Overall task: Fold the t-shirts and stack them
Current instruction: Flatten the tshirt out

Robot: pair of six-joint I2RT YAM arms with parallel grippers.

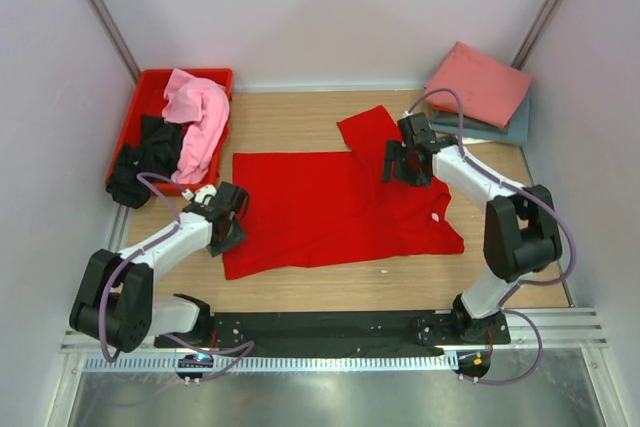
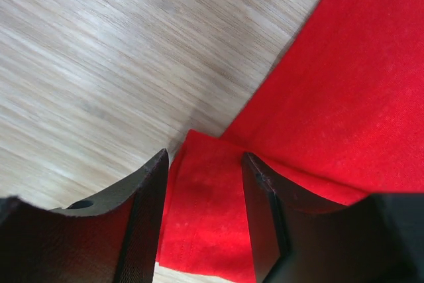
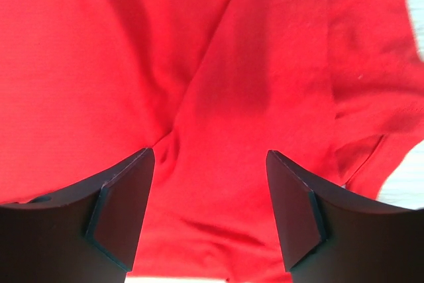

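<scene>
Bright, even light fell from overhead in the top view, the white walls (image 1: 330,7) slightly washed out, with only soft, short shadows under the arms (image 1: 170,237). The red shirt (image 1: 330,212) came through heavily saturated, its folds hard to read. The left wrist view was sharp on the table (image 2: 99,51) grain, with a faint grey shadow ahead of the fingers (image 2: 142,223), which sat dark and a bit soft near the lens. The right wrist view looked softer, creases shaded, a blown-out white sliver at the right edge
</scene>
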